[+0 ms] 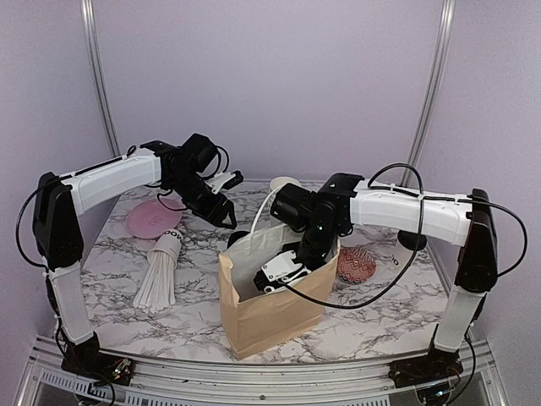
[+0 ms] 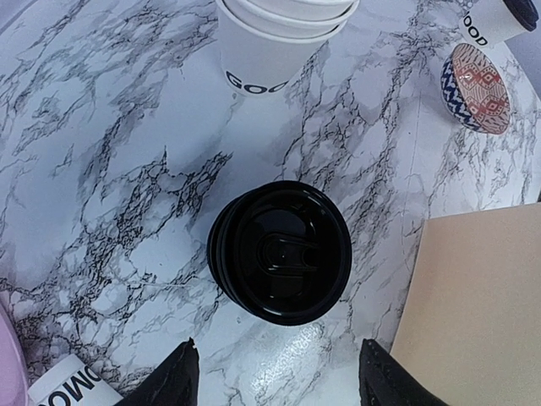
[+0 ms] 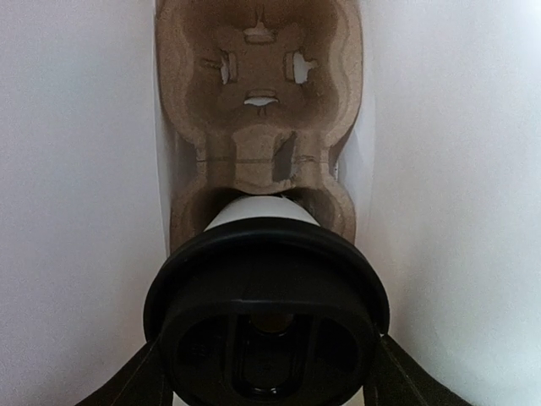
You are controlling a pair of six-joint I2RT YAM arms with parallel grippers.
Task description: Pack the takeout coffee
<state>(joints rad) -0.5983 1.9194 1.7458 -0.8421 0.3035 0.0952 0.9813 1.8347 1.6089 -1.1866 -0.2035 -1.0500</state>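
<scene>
**Takeout coffee at the carrier pocket, loose lids waiting outside**

The takeout coffee (image 3: pixel 266 313) sits deep inside the brown bag (image 1: pixel 270 309), with the right jaws closed against the sides of its black lid. Its base is at the nearest pocket of the cardboard carrier (image 3: pixel 258 101) on the bag's floor. I cannot tell whether it is fully seated.

A small stack of loose black lids lies on the marble surface (image 2: pixel 110 169), just beside the bag. The left jaws hang open above it, one finger to each side, touching nothing.

Risks, as I judge them:
- If the base rests on the pocket's rim, the cup could tip and spill when released.
- Squeezing at the lid could pop the lid loose.
- The right arm fills the bag mouth, so lifting out could drag a wall and topple the bag onto the waiting lids.

The takeout coffee has its long axis close to vertical, lid up toward the wrist camera and base down. The stack of lidless cups (image 2: pixel 270 42) stands farther back on the surface.
</scene>
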